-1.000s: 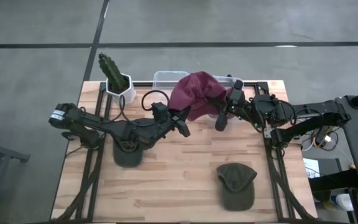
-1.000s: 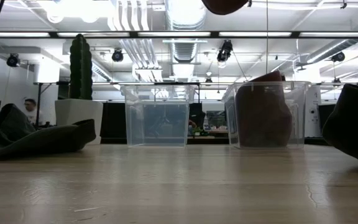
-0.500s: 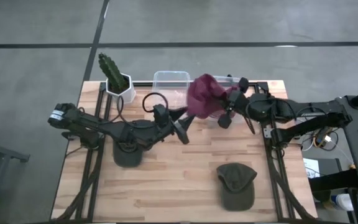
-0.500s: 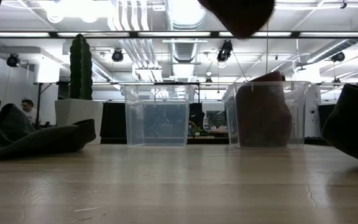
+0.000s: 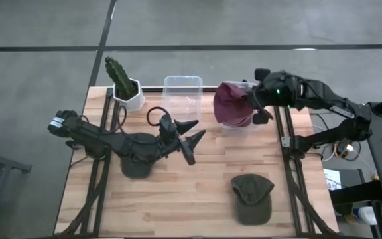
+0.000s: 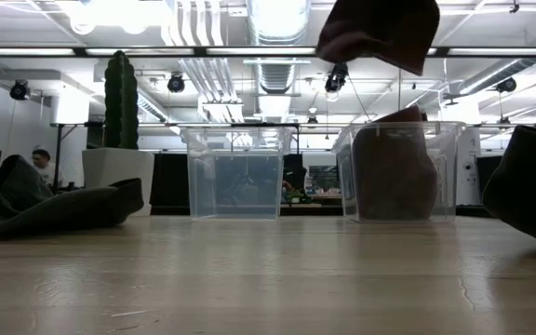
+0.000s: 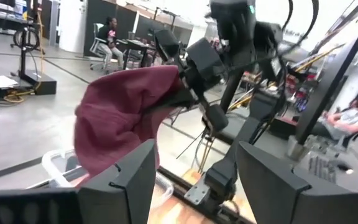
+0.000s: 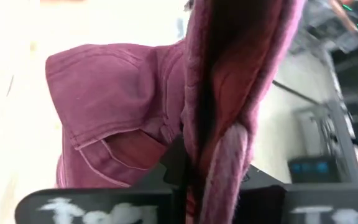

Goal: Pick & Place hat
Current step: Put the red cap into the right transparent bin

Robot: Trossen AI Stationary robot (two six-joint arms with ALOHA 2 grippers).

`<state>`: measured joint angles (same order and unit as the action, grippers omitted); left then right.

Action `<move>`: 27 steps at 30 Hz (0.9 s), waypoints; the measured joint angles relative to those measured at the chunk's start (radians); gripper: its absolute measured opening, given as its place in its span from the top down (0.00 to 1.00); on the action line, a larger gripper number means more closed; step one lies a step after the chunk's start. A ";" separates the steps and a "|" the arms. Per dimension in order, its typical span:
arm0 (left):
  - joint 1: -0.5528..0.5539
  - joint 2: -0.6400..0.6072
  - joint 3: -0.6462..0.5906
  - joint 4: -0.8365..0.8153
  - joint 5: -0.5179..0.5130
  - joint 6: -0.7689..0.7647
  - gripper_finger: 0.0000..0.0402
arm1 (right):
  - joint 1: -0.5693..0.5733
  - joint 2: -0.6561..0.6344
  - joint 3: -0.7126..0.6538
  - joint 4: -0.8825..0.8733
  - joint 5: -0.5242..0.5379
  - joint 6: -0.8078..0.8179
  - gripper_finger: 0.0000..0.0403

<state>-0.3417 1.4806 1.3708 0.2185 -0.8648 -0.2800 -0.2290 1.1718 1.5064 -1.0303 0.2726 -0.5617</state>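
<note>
A pale wooden bench stands on a grey concrete floor, its far edge carrying a potted cactus in a white pot and two clear plastic bins. The empty bin sits beside the cactus; the other bin, seen from bench level, already holds a maroon shape behind its wall. The right claw hangs above that bin, pinched tight on a maroon hat that dangles from it clear of the bench. The left claw, its fingers spread wide and holding nothing, sits over the middle of the bench, apart from the hat. A dark green hat lies flat near the front right; another dark green hat lies partly hidden under the left arm. Beyond the bench, an open workshop with ceiling lights and ducts shows, and people sit at desks in the distance. From bench level the maroon hat is cut off by the top of the frame.
</note>
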 joint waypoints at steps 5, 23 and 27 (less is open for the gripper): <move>0.019 0.000 -0.001 -0.039 0.000 0.032 0.47 | -0.109 0.077 0.070 -0.088 -0.155 -0.244 0.94; 0.129 -0.018 -0.001 -0.039 0.018 0.203 0.47 | -0.337 0.463 0.445 -0.507 -0.206 -0.587 0.94; 0.158 -0.018 -0.001 -0.040 0.038 0.203 0.47 | -0.343 0.496 0.541 -0.508 -0.216 -0.620 0.93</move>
<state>-0.1837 1.4628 1.3697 0.1787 -0.8272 -0.0769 -0.5716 1.6682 2.0476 -1.5380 0.0570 -1.1815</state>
